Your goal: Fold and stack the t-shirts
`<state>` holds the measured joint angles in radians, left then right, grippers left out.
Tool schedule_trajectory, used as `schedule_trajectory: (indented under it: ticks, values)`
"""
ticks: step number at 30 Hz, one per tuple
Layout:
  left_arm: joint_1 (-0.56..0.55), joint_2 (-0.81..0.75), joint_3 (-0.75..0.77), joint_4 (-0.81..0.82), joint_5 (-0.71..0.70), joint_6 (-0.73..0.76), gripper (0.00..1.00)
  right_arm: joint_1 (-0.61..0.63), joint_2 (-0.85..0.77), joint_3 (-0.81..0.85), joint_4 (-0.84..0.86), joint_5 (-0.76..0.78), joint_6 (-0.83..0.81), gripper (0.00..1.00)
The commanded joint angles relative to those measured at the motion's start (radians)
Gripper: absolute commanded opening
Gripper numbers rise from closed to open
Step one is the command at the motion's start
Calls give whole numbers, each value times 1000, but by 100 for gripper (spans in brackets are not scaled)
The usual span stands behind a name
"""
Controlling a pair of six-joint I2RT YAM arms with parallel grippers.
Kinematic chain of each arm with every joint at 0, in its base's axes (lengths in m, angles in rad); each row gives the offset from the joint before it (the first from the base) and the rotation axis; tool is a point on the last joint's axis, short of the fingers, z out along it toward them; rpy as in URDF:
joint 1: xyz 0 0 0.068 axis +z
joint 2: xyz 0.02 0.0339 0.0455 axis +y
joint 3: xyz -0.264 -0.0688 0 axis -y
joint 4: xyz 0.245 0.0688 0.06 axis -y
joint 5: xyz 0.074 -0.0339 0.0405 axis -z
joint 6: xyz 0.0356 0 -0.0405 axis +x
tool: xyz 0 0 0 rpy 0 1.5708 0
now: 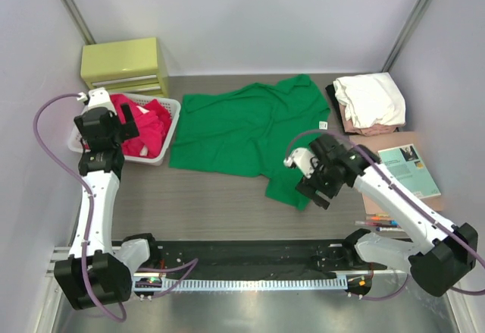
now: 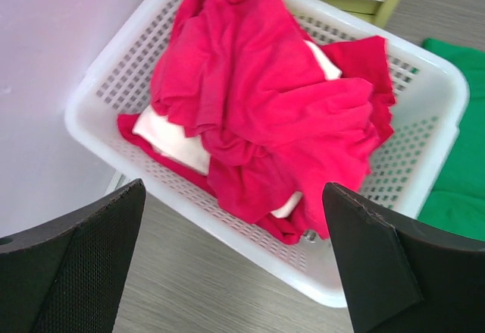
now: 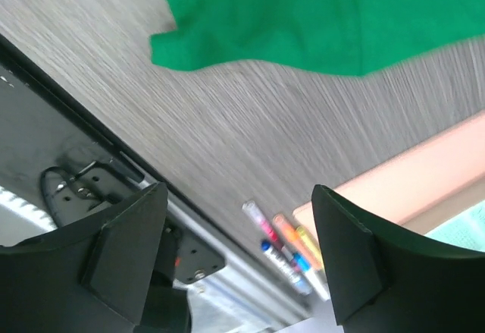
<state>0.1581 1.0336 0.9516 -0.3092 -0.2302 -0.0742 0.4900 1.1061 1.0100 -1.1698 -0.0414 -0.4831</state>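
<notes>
Green cloth takes up the middle of the table. The green t-shirt [image 1: 246, 132] lies spread out but rumpled, with a small white label showing at its right edge. Its near right corner is partly covered in the top view by the right gripper [image 1: 318, 177]. The right wrist view is blurred, and there the shirt is cut off by the top of the frame. That claw stands wide apart over bare tabletop with nothing between its fingers [image 3: 121, 249]. Just beyond them lie a few pens [image 3: 292, 253], too smeared to count, and the corner of a peach board [image 3: 409, 177] that runs out of frame.

At the far left the red t-shirts [image 2: 265, 105] are heaped in the white basket [image 2: 424, 67]. How many there are cannot be told from the tangle. White cloth [image 2: 170, 136] peeks out from under them, and what it is stays unclear. The left gripper [image 2: 233, 189] hangs above the near edge of the basket, spread to its full width and holding nothing. In the top view it hides the left part of the heap.

At the far right sits a pile of shirts. A white t-shirt [image 1: 371, 98] lies on top. Only slivers show of a pale pink one [image 1: 371, 130] under it and a black one [image 1: 333, 94] at its left edge. A teal book [image 1: 409, 170] lies near the pile, and the right arm crosses its near left corner. A yellow-green drawer box [image 1: 125, 64] stands behind the basket.
</notes>
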Motion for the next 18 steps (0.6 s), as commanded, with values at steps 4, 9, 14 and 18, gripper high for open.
schedule_trajectory:
  ticks: [4,9,14,18]
  values:
    - [54,6,9,33,0,-53,100,171,60,-79,240,120,31,80]
    - [55,-12,24,21,26,-52,100,185,156,-48,260,124,-11,75]
    - [54,0,18,19,52,-53,100,220,264,-30,256,104,-26,73]
    - [54,8,13,19,38,-33,100,274,308,-27,199,135,-37,72]
